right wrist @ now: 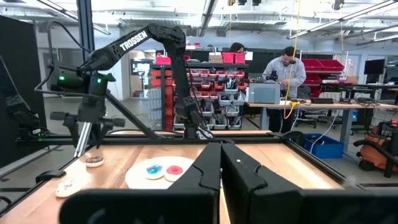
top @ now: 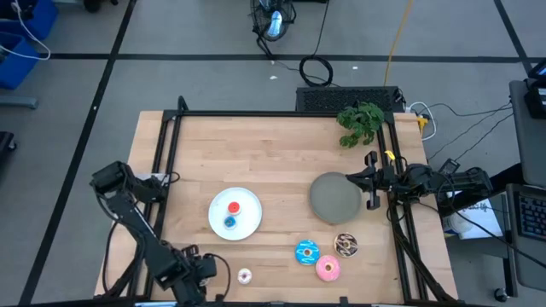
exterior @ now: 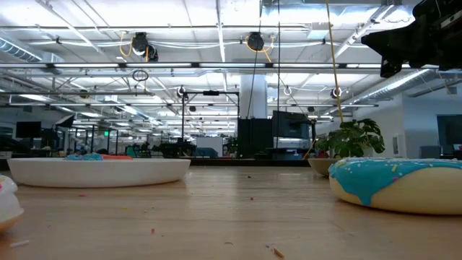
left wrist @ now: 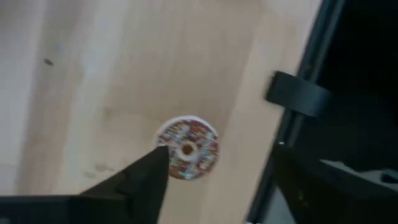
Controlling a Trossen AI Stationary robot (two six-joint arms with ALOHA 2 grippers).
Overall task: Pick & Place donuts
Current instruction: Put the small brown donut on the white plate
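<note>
Donut closest to your left gripper (top: 200, 271): the brown ring with colored sprinkles at the near table edge, right under its spread, empty fingers. Right gripper (top: 368, 182), pinched together on nothing, sits well apart by the grey round plate (top: 334, 197).

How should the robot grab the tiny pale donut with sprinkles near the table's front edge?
Come straight down over the tiny pale sprinkled ring donut, which lies flat, and pinch across its outer rim. The left end effector, beside it with fingers open, is probably best placed.
</note>
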